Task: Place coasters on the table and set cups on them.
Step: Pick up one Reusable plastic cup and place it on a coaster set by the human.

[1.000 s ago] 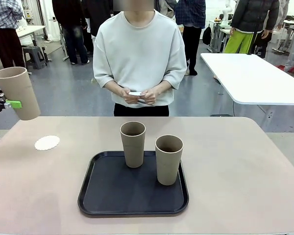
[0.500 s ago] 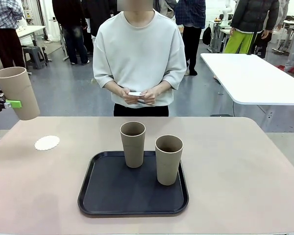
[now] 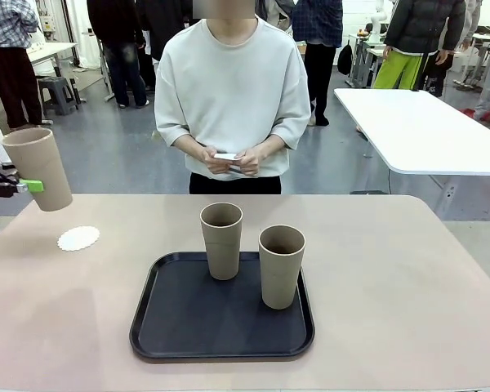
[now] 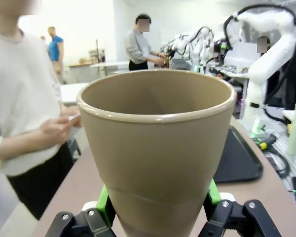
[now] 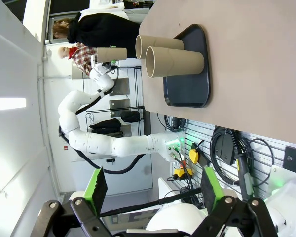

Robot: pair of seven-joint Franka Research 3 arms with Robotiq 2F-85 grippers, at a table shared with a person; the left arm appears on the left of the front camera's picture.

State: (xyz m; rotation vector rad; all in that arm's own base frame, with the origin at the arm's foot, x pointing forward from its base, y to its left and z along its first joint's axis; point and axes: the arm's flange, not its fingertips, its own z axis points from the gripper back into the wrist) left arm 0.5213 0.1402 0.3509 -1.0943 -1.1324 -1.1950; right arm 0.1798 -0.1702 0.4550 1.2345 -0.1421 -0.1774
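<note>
Front view, lower centre: a black tray (image 3: 188, 327) sits on the table (image 3: 408, 278) and carries two paper cups. The front cup (image 3: 282, 265) stands right of centre, and the rear cup (image 3: 221, 241) stands at the tray's far edge. Farther back, at the left of the frame, one scalloped white coaster (image 3: 78, 238) lies flat on the table with nothing on it.

Above it, toward the upper left, the left gripper (image 3: 34, 185) is clamped on the held cup (image 3: 37, 167) low on its wall. The left wrist view shows a green pad pressed against each side. The held cup hangs clear of the table, mouth up, its long axis near vertical with the rim leaning slightly left.

The coaster therefore lies down and slightly right of the cup's base, and the left arm is the nearer one. Probable next step: lower the cup until its base is centred on the coaster.

In the right wrist view, the right gripper (image 5: 153, 190) stands with fingers wide apart, holding nothing. At the table's far edge, the person's hands (image 3: 233, 161) hold a small white item, too small to identify.
</note>
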